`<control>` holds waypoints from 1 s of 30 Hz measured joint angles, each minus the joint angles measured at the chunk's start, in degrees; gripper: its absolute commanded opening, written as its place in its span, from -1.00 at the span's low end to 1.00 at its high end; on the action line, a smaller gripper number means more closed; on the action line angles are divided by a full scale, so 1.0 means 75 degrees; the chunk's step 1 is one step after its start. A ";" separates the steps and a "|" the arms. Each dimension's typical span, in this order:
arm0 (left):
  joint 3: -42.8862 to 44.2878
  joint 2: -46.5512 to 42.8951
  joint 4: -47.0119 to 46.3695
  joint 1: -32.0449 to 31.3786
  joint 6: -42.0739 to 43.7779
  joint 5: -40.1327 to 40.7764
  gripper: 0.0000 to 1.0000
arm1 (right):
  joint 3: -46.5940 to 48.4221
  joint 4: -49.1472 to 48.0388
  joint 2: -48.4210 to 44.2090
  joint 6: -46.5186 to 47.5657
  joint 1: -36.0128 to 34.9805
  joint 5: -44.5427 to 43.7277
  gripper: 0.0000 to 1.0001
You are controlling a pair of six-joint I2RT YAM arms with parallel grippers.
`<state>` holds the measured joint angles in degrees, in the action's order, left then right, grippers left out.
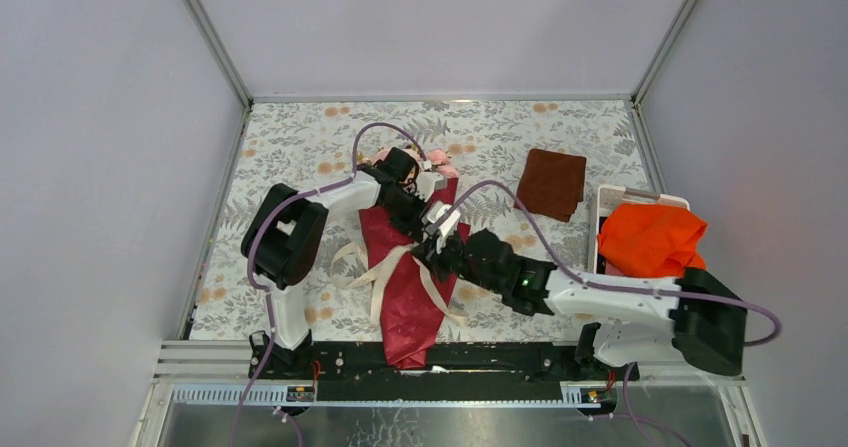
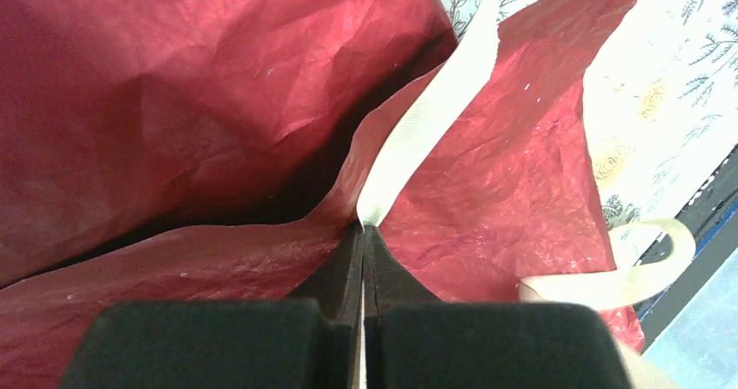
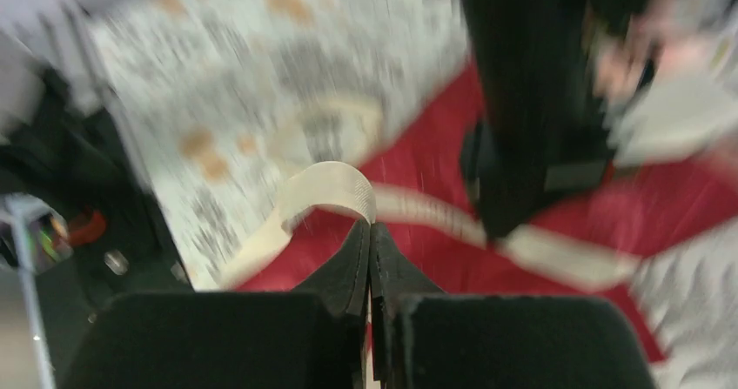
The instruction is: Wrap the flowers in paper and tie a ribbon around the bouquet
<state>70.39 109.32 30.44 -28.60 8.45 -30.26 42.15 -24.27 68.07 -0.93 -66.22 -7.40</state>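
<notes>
The bouquet (image 1: 410, 287) lies mid-table, a crimson paper (image 2: 174, 102) cone narrowing toward the near edge, with pink flowers (image 1: 437, 159) peeking out at its far end. A cream ribbon (image 1: 385, 272) crosses the cone and loops out on both sides. My left gripper (image 2: 363, 225) is shut on a ribbon (image 2: 418, 128) strand just above the paper. My right gripper (image 3: 371, 222) is shut on another ribbon (image 3: 326, 184) strand that arches off to the left. In the top view both grippers meet over the cone's upper part, left gripper (image 1: 412, 207), right gripper (image 1: 432, 242).
A folded brown cloth (image 1: 552, 183) lies at the back right. A white tray (image 1: 612, 199) holding a bright orange cloth (image 1: 650, 239) stands at the right edge. The floral tablecloth (image 1: 300, 147) covers the table. The black rail (image 1: 500, 359) runs along the near edge.
</notes>
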 measured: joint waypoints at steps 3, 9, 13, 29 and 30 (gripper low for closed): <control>0.0000 -0.0047 0.0000 0.0087 0.0000 -0.0122 -1.00 | -0.0962 -0.0140 0.0796 -0.0717 0.0329 0.0134 -1.00; 0.0000 -0.0772 0.0035 0.0548 0.0050 -0.0425 -1.00 | -0.1641 -0.1370 0.1877 -0.1731 0.1483 0.0676 -1.00; -0.0015 -0.1597 0.0224 0.0895 0.0414 -0.0761 -1.00 | -0.1655 -0.2057 0.2719 -0.2136 0.2159 0.1093 -1.00; -0.0574 -0.5033 0.3369 -0.0647 0.4065 -0.4328 -1.00 | 0.0580 -0.2634 0.5249 -0.3617 0.3101 0.3229 -1.00; -0.0592 -0.4893 0.3200 -0.0667 0.3806 -0.4500 -1.00 | 0.0612 -0.2634 0.5251 -0.3689 0.3112 0.3305 -0.95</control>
<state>65.95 72.62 54.43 -33.61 36.99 -64.01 46.74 -44.03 107.46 -28.60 -42.87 17.39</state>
